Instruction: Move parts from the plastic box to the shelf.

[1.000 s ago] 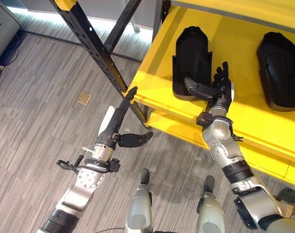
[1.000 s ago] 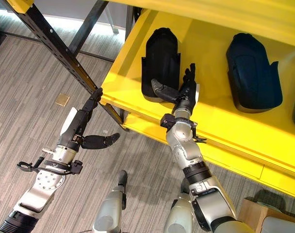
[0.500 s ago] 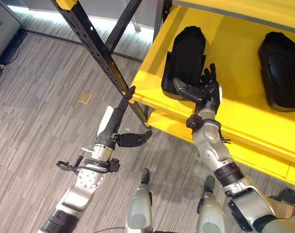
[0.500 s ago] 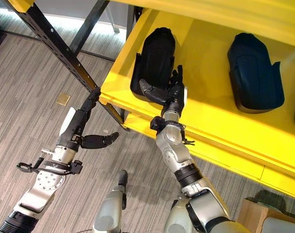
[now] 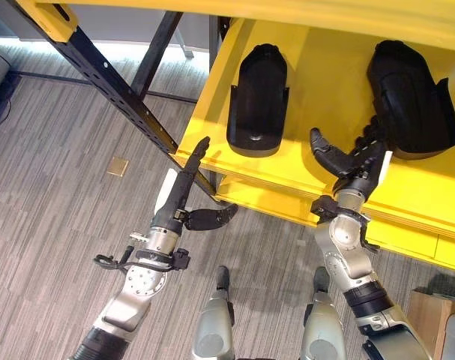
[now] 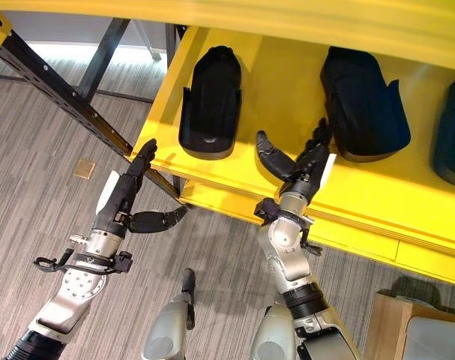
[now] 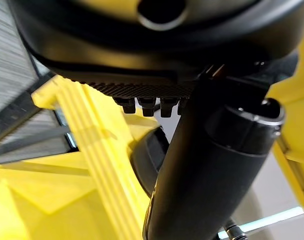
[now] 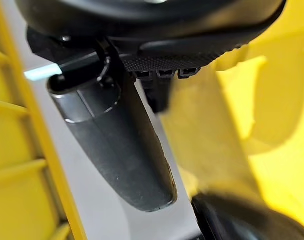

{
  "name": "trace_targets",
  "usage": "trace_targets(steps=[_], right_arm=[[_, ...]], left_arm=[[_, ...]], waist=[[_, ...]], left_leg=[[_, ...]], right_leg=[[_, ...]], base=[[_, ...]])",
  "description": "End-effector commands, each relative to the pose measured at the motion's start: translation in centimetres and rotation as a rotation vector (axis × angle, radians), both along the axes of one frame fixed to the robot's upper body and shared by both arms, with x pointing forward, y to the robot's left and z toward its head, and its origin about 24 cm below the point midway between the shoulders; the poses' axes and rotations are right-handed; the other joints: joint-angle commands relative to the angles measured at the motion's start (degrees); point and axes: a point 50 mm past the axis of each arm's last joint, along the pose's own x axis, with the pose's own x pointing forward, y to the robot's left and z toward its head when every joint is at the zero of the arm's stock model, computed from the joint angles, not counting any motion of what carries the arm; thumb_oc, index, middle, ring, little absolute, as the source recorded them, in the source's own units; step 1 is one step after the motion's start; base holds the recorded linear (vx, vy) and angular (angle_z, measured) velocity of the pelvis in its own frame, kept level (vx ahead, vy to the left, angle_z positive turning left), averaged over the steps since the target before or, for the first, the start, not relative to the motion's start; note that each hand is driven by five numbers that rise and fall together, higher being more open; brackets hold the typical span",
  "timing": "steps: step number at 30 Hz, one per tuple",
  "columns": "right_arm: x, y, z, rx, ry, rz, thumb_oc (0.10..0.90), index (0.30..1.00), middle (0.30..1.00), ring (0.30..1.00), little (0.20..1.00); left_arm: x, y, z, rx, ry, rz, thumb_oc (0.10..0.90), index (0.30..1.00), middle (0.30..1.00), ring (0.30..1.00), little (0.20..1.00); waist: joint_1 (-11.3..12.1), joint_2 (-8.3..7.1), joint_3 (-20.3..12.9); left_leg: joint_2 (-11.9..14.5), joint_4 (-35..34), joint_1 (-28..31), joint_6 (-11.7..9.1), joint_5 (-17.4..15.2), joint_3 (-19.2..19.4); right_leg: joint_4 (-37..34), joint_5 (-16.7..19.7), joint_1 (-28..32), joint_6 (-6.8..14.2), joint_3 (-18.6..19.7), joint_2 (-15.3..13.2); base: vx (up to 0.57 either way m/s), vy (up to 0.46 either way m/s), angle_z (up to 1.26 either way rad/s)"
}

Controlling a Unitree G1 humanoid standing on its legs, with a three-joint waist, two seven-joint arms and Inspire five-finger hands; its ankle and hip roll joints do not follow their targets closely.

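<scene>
Two black moulded parts lie on the yellow shelf (image 5: 317,169): the left part (image 5: 258,101) and a larger right part (image 5: 411,97). A third part (image 6: 452,127) peeks in at the far right edge. My right hand (image 5: 354,159) hovers over the shelf between the first two parts, open, thumb spread, holding nothing and touching neither. My left hand (image 5: 184,176) is open by the shelf's front left corner, fingers straight along the edge, thumb (image 5: 208,217) pointing under the shelf. In the left wrist view the thumb (image 7: 207,165) stands before the yellow frame.
A black perforated rack post (image 5: 107,75) slants across the upper left, meeting the shelf corner. A brass floor plate (image 5: 118,166) is set in the grey striped carpet. A cardboard box (image 5: 428,319) stands at the lower right, below the shelf's front lip.
My right hand has moved off the left part and swung right, away from it. The whole picture has shifted, so the camera moved. The left hand keeps its pose.
</scene>
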Motion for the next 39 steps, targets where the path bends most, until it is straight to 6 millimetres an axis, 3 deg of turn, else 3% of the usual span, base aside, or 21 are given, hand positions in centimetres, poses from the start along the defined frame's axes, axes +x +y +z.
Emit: trace_targets(steps=[1, 6, 9, 11, 18, 23, 31, 36, 39], right_arm=[[-0.7, 0.9, 6.1, -0.040, -0.327, -0.044, 0.900, 1.000, 1.000, 1.000, 1.000], [-1.6, 0.8, 8.6, -0.225, -0.482, -0.024, 0.900, 1.000, 1.000, 1.000, 1.000], [-2.8, 3.2, 10.3, -0.421, -0.564, 0.078, 0.900, 1.000, 1.000, 1.000, 1.000], [-3.2, 4.6, 10.6, -0.491, -0.524, 0.169, 0.900, 1.000, 1.000, 1.000, 1.000], [-3.7, 7.8, 7.9, -0.726, -0.373, 0.481, 0.900, 1.000, 1.000, 1.000, 1.000], [-4.7, 8.1, 6.6, -0.827, -0.349, 0.589, 0.900, 1.000, 1.000, 1.000, 1.000], [-6.8, 8.0, 6.3, -1.083, -0.462, 0.661, 0.900, 1.000, 1.000, 1.000, 1.000], [-6.7, 8.5, 5.2, -1.352, -0.416, 0.840, 0.900, 1.000, 1.000, 1.000, 1.000], [-6.2, 8.1, 5.6, -1.467, -0.462, 0.763, 0.900, 1.000, 1.000, 1.000, 1.000]], left_arm=[[-1.4, -0.9, 3.6, -0.070, -0.219, -0.049, 0.900, 1.000, 1.000, 1.000, 1.000], [-1.5, -0.9, 3.5, -0.075, -0.210, -0.068, 0.900, 1.000, 1.000, 1.000, 1.000], [-1.5, -1.0, 3.7, -0.084, -0.212, -0.088, 0.900, 1.000, 1.000, 1.000, 1.000], [-1.6, -1.1, 3.9, -0.088, -0.212, -0.093, 0.900, 1.000, 1.000, 1.000, 1.000], [-1.8, -0.3, 5.1, -0.077, -0.232, -0.102, 0.900, 1.000, 1.000, 1.000, 1.000], [-1.9, 0.2, 5.7, -0.062, -0.256, -0.092, 0.900, 1.000, 1.000, 1.000, 1.000], [-2.2, 0.8, 6.4, -0.026, -0.289, -0.095, 0.900, 1.000, 1.000, 1.000, 1.000], [-2.2, 1.3, 6.6, 0.010, -0.295, -0.119, 0.900, 1.000, 1.000, 1.000, 1.000], [-2.1, 1.4, 6.7, 0.047, -0.297, -0.147, 0.900, 1.000, 1.000, 1.000, 1.000]], waist=[[0.1, -1.24, -5.4], [0.1, -0.77, -6.2], [0.1, -0.58, -6.4], [0.1, -0.59, -6.5], [0.1, -1.42, -5.7], [-0.2, -2.09, -5.0], [-0.1, -3.37, -4.3], [1.5, -4.41, -4.2], [2.9, -5.40, -4.3]], left_leg=[[0.1, -3.2, 1.4, 3.6, 0.8, 3.7], [-0.3, -3.5, 2.2, 3.6, 0.4, 3.4], [-0.6, -3.2, 2.2, 3.6, 0.2, 3.3], [-0.8, -3.2, 2.3, 3.6, 0.1, 3.3], [-0.4, -3.3, 2.2, 3.6, 0.1, 3.4], [-0.1, -3.3, 1.7, 3.5, 0.2, 3.5], [0.3, -3.2, 0.3, 3.5, 0.2, 3.2], [0.4, -3.0, -0.5, 3.7, 0.3, 2.4], [0.6, -3.2, -1.1, 3.7, 0.6, 1.8]], right_leg=[[3.4, -6.6, 3.0, -2.6, 2.4, -0.1], [3.7, -6.9, 3.2, -2.8, 2.1, -0.3], [4.0, -7.1, 3.1, -2.7, 2.2, -0.3], [4.1, -7.1, 3.0, -2.5, 2.3, -0.3], [4.4, -7.4, 2.5, -2.0, 2.2, -0.1], [4.5, -7.5, 2.0, -1.7, 2.0, 0.0], [4.2, -7.6, 1.2, -1.4, 1.6, 0.3], [4.0, -7.8, 1.8, -1.5, 0.8, 0.5], [3.5, -8.0, 2.5, -1.4, 0.0, 0.8]], base=[[0.02, 0.035, -0.11], [0.02, 0.028, -0.04], [0.00, 0.038, -0.01], [0.00, 0.000, 0.00], [-0.03, -0.013, 0.01], [-0.06, -0.032, 0.00], [-0.06, -0.053, 0.00], [-0.03, -0.094, 0.05], [-0.01, -0.134, 0.14]])
